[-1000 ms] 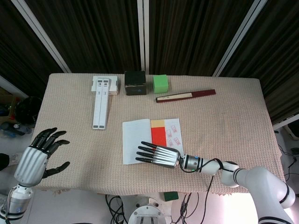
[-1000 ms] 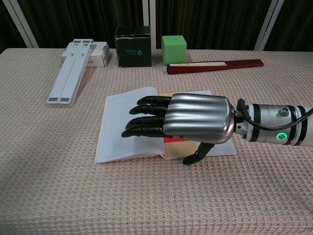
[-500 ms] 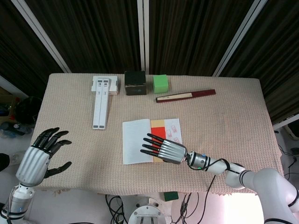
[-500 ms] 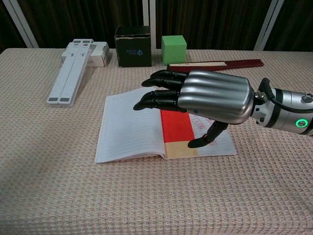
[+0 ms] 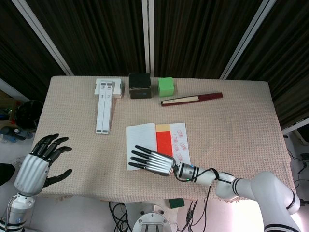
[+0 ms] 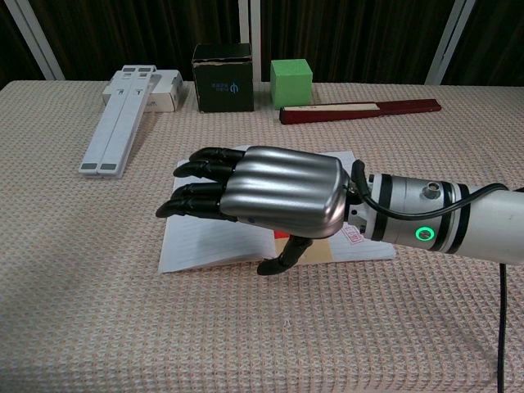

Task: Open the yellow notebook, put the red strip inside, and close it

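Closing step. Yellow notebook (image 5: pixel 157 146) lies open under right hand (image 5: pixel 153 162), red strip (image 5: pixel 163 140) already inside, just beyond its knuckles. Hand flat, fingers spread, grasping nothing. Next, probably: catch a page edge, fold shut.

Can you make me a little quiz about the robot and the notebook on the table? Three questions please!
1. True or false: the yellow notebook lies open on the table.
2. Where is the red strip? A) beside the green cube B) on the notebook's right-hand page C) in the left hand
3. Fill in: the right hand, fingers stretched out flat, is over the notebook's ____ page.

Key
1. True.
2. B. The strip lies on the right-hand page, next to the fold.
3. Left. Whether the hand touches the paper cannot be told.
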Controlling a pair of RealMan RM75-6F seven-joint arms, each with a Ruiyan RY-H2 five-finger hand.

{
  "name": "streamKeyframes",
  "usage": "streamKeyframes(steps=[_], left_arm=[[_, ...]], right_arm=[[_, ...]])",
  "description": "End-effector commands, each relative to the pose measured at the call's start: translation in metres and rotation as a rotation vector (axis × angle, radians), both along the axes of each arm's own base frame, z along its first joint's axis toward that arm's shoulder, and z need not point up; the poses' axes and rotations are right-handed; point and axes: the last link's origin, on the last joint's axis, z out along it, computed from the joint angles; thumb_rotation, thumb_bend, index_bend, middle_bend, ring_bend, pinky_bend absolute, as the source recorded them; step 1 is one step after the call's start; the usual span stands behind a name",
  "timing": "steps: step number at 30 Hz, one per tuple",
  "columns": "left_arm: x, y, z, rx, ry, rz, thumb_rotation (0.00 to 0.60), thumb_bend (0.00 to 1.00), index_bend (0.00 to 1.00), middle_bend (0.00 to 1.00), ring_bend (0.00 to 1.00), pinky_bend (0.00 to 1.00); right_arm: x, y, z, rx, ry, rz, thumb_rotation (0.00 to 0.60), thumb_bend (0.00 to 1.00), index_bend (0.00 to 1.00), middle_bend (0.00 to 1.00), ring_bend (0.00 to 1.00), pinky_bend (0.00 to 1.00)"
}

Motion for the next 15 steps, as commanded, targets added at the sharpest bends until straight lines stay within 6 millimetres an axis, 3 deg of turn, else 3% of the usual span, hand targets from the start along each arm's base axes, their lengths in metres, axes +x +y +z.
streamKeyframes(steps=[1,15], left_arm=[[0.0,0.0,0.0,0.0,0.0,0.0,0.6,0.03,0.36,0.22,0.13,0.18],[-0.001,0.001,0.0,-0.003,0.001,0.006,0.6,0.03,0.36,0.22,0.13,0.18]], right_arm=[[0.009,0.0,-0.009,-0.006,0.005,-0.009,0.6,0.14,0.09,0.1,0.0,0.0],[0.025,-0.002,-0.035,-0.037,0.013,-0.013,0.6,0.18,0.08,0.1,0.0,0.0]])
